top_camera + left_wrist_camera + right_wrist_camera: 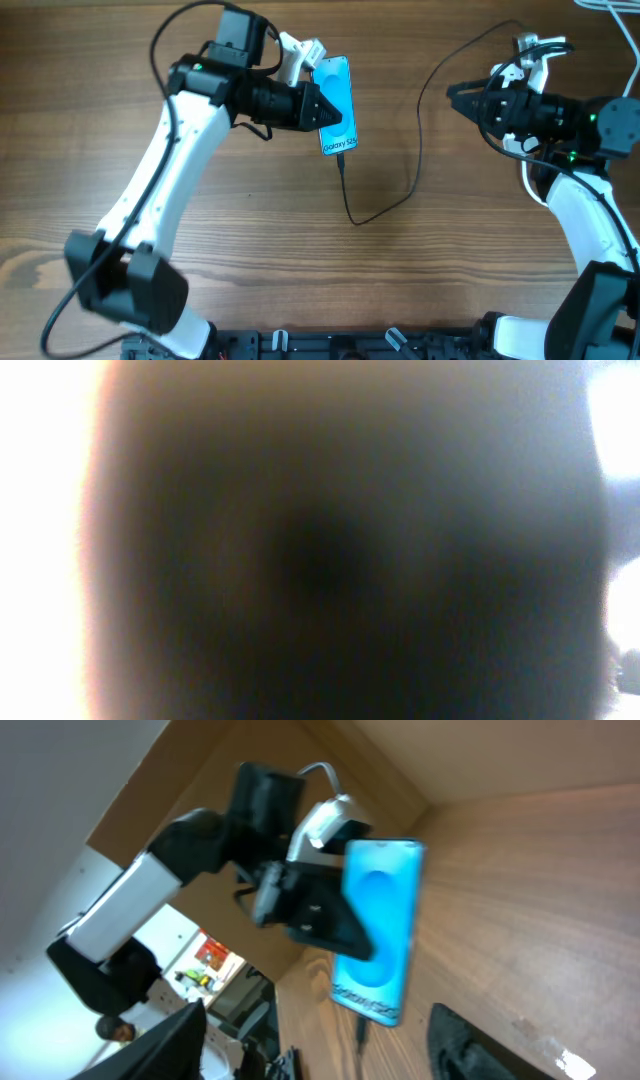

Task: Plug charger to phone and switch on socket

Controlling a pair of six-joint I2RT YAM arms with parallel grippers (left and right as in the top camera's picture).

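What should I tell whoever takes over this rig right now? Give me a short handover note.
Left gripper: shut on the phone at its side edge, holding it tilted up. Its wrist camera shows only a dark blur.
Right gripper: open and empty, hovering to the right of the cable loop.
Charger: the tip meets the phone's lower edge and looks plugged in.
Socket: partly in view under the right gripper.
Left to do: confirm the plug is seated, switch the socket on.
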